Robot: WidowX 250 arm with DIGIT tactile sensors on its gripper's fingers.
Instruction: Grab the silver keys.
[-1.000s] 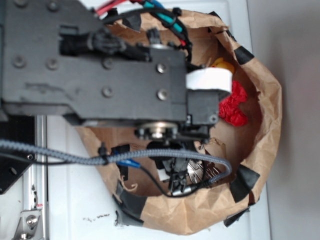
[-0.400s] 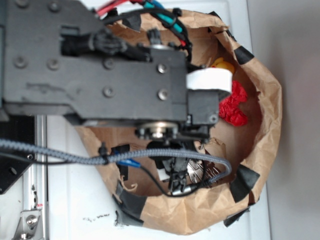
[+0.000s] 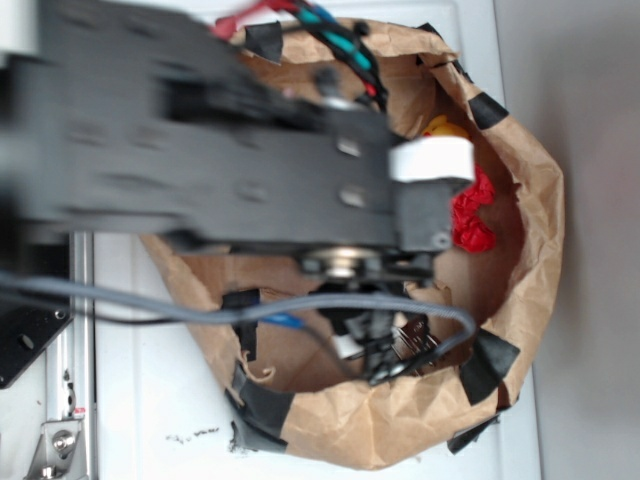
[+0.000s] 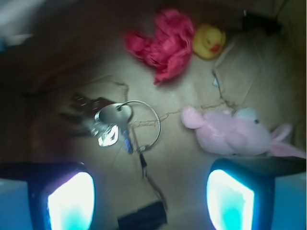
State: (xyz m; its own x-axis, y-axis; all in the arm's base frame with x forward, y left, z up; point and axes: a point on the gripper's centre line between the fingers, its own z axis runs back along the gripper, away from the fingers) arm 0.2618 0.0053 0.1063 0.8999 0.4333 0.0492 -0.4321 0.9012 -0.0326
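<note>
From my wrist camera I see the jaws standing open, their two glowing pads at the bottom corners, holding nothing; the silver keys point(image 4: 111, 123) lie on the brown paper floor just ahead of the left pad, fanned on a thin wire ring; a pink bunny point(image 4: 230, 135) lies ahead of the right pad; farther ahead sit a red crumpled cloth point(image 4: 163, 44) and a yellow duck point(image 4: 209, 41); the exterior view is blurred, the arm over a paper bag point(image 3: 520, 270) on the white tabletop point(image 3: 150, 400).
</note>
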